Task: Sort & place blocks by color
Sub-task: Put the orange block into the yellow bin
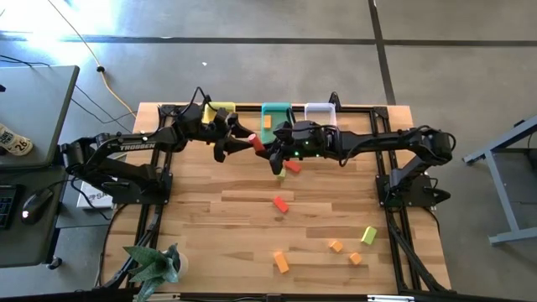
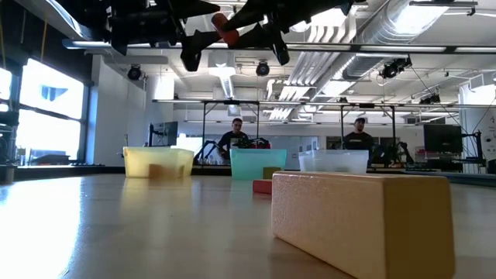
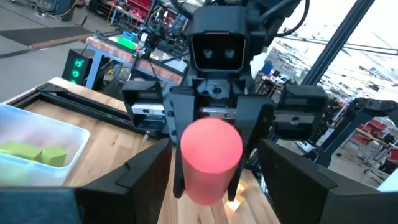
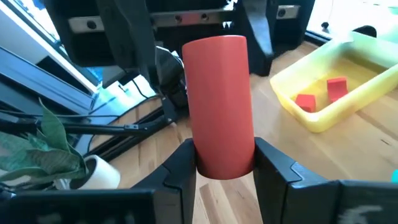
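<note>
Three bins stand in a row at the table's far edge — a yellow bin (image 1: 220,110) holding two red blocks (image 4: 336,88), a teal bin (image 1: 275,115) and a clear bin (image 1: 320,112) holding green blocks (image 3: 37,153). Two dark arms meet above the middle of the wooden table (image 1: 210,218), in front of the bins. One red cylinder (image 4: 219,106), smooth and round-ended, is pinched at its lower end between the fingers of the right gripper (image 4: 225,167). The left gripper (image 3: 214,180) faces it with its fingers spread wide to either side of the cylinder's end, not pressing on it as far as can be seen. Seven loose pieces lie on the table nearer the front: two red blocks (image 1: 281,204) below the grippers, two small orange blocks (image 1: 336,246), one longer orange bar (image 1: 281,262) and two light green blocks (image 1: 368,236). One potted plant (image 1: 155,265) sits at the front left corner. Two people (image 2: 235,136) stand in the room beyond the table.
</note>
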Controlling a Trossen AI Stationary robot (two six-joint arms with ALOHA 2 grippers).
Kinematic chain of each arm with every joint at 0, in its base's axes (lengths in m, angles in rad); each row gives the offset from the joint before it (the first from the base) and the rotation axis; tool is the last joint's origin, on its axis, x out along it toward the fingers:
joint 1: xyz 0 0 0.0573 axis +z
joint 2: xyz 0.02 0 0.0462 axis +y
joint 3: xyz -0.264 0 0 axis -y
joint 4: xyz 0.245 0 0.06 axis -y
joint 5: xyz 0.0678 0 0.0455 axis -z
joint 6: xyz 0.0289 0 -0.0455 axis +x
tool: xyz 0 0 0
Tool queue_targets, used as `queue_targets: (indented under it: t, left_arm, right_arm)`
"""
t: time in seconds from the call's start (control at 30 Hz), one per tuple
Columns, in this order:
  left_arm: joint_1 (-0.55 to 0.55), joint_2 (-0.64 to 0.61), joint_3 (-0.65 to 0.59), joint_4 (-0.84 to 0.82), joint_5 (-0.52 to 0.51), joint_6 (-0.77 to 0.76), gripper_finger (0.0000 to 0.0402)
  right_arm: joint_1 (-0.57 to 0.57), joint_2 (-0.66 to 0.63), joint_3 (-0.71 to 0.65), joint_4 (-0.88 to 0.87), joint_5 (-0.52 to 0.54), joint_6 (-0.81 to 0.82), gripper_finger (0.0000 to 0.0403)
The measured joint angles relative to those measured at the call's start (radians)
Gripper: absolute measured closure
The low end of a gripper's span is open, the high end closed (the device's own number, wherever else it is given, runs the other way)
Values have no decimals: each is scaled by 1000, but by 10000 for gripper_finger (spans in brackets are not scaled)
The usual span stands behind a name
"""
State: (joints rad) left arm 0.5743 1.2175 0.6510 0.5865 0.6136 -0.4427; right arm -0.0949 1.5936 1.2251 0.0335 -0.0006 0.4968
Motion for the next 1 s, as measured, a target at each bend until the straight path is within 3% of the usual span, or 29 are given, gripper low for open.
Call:
queue_targets:
  t: [0.7, 1.0]
  left_arm:
    - [0, 0, 1, 61, -20, -44, 176]
    - [0, 4, 1, 62, -23, -6, 254]
  right_arm:
    - [0, 32, -1, 128, -5, 46, 306]
    - [-7, 32, -1, 149, 0, 46, 306]
